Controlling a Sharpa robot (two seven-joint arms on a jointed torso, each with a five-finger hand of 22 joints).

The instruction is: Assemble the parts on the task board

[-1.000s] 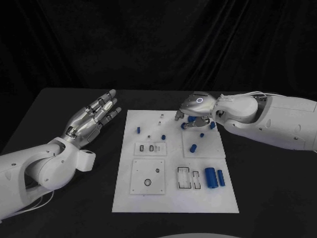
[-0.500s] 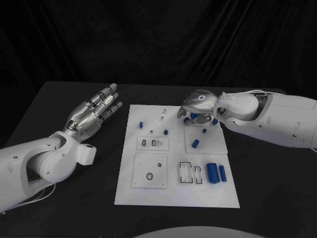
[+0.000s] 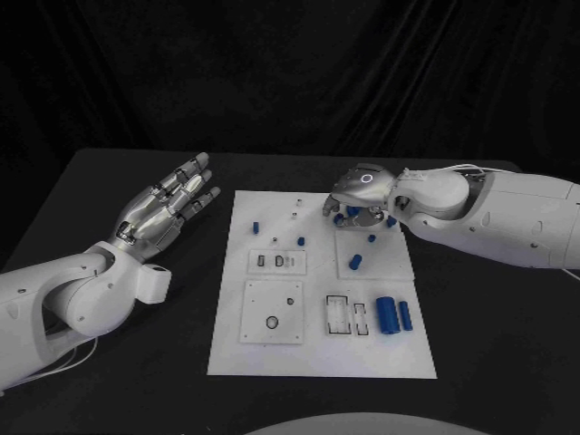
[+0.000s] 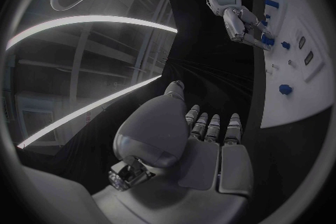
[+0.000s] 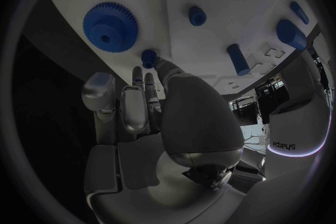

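Note:
The white task board (image 3: 319,349) lies in the middle of the black table. My right hand (image 3: 358,201) hangs over its far right part, fingers pointing down among blue parts. In the right wrist view its thumb tip touches a small blue gear (image 5: 148,57) right beside a larger blue gear (image 5: 108,21). From the left wrist view the right hand (image 4: 245,22) also has a blue piece at its fingertips. My left hand (image 3: 170,201) hovers left of the board, fingers spread and straight, holding nothing.
Two blue cylinders (image 3: 392,315) lie side by side at the board's right edge. Small blue pegs (image 3: 357,264) (image 3: 256,227) sit further in. Black-outlined recesses (image 3: 275,317) mark the near half. Bare black table surrounds the board.
The whole head view has shifted a little, so the camera moved. Against the board, the right hand stays at the same far right spot and the left hand stays spread.

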